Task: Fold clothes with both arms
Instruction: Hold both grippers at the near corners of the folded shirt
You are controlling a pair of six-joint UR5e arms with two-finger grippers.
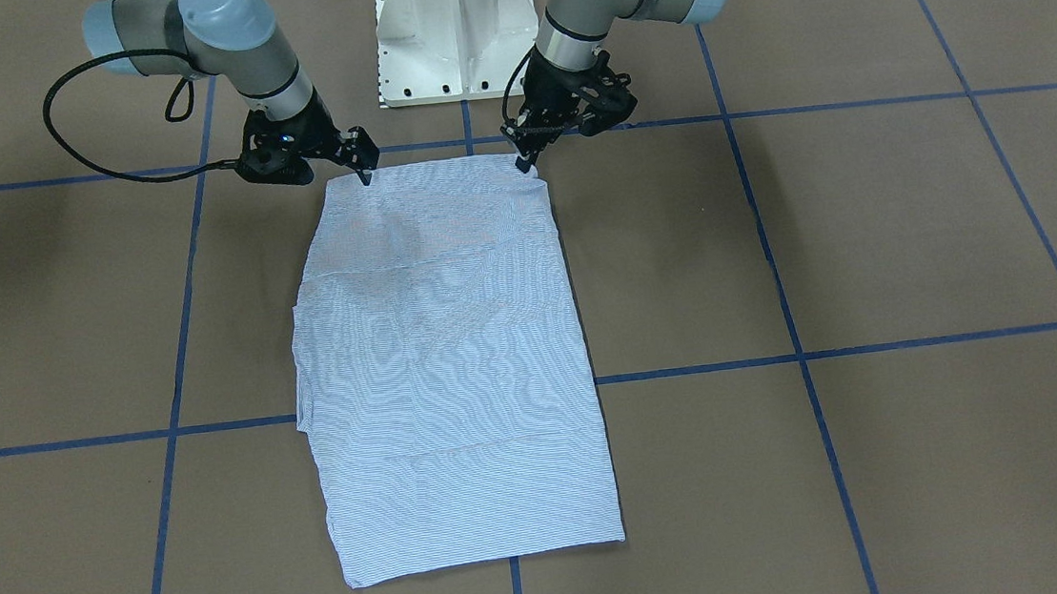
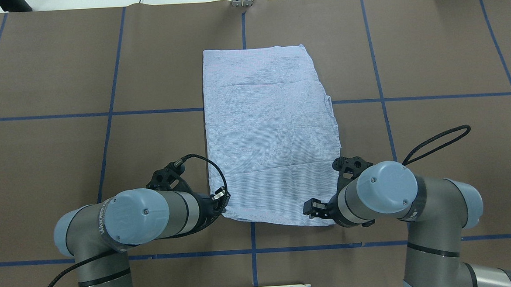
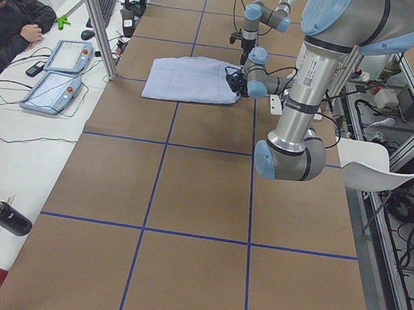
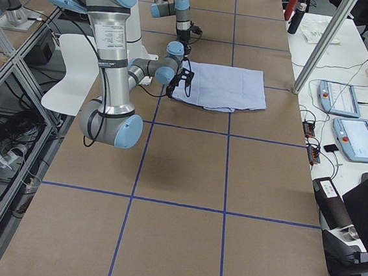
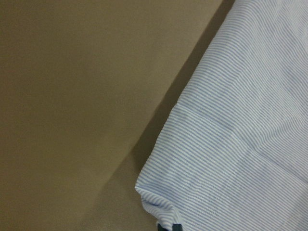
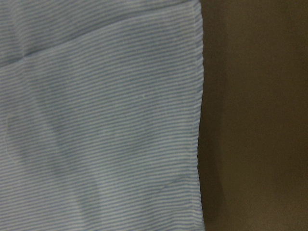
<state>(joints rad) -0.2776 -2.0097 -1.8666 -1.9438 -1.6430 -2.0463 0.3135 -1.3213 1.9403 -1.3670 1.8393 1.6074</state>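
Striped shirt (image 1: 448,361) folded into a long rectangle, flat on desk (image 1: 867,229), one short edge just in front of white base (image 1: 455,31). Left gripper (image 1: 526,161) pinched closed on one base-side corner. Right gripper (image 1: 365,175) tips on other base-side corner, grip cannot be told

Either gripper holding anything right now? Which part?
Left gripper appears to pinch the shirt by its robot-side corner. Right gripper sits at the other robot-side corner; whether it grips cannot be told.

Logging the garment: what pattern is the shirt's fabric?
Fine blue-and-white stripes on the shirt, clearest in left wrist view.
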